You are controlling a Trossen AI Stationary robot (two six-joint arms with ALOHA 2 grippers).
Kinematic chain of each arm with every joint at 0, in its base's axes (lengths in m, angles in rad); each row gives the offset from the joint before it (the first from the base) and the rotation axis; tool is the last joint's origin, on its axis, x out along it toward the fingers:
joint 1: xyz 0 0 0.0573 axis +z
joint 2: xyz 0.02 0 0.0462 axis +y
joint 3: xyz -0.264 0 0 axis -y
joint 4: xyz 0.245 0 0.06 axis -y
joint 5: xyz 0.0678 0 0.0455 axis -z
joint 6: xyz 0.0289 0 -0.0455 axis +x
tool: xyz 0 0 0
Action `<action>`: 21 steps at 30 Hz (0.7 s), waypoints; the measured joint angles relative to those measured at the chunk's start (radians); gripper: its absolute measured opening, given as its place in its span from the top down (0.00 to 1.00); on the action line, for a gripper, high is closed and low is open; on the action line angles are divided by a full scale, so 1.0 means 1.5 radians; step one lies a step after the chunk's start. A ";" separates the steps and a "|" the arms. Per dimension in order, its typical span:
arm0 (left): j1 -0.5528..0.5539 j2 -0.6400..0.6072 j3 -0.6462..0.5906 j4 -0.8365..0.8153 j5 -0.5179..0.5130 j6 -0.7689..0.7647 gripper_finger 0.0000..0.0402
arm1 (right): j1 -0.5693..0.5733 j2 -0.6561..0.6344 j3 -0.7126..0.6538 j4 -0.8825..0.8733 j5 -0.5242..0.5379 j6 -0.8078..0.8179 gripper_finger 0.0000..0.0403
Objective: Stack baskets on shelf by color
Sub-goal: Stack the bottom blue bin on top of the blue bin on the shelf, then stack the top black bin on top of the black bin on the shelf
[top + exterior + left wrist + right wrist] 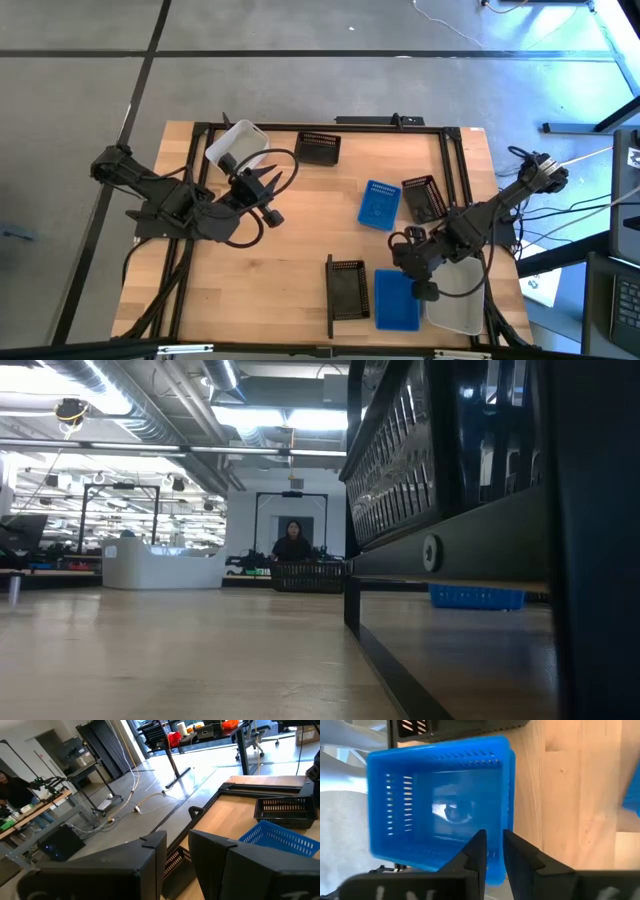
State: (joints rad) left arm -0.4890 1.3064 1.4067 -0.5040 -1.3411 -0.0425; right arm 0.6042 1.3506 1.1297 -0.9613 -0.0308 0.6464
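The right gripper (492, 851) hovers narrowly parted and empty over a blue basket (440, 802) on the shelf (355, 325) between black and white baskets — a crooked descent could shove it.

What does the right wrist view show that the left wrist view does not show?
Only the right wrist view shows the blue basket on the shelf from above, with a black basket beside it, just past the right gripper.

Only the left wrist view shows the floor with cables, a person at a bench, and a black basket behind another blue basket.

Both show pale wood and a blue basket.
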 joint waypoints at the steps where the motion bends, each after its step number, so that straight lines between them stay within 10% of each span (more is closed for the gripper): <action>1: 0.000 0.000 0.000 0.000 0.000 0.000 0.81 | -0.001 0.000 -0.005 0.000 0.004 0.001 0.85; 12: 0.036 0.000 0.002 -0.001 0.013 -0.039 0.81 | -0.004 -0.002 0.141 -0.097 0.144 -0.035 0.85; 21: 0.253 0.000 0.059 -0.063 0.356 -0.037 0.81 | -0.002 -0.004 0.276 -0.302 0.387 -0.036 0.85</action>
State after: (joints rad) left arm -0.1103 1.3067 1.4952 -0.5988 -0.8071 -0.0976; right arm 0.6006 1.3451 1.5437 -1.4139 0.5498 0.5923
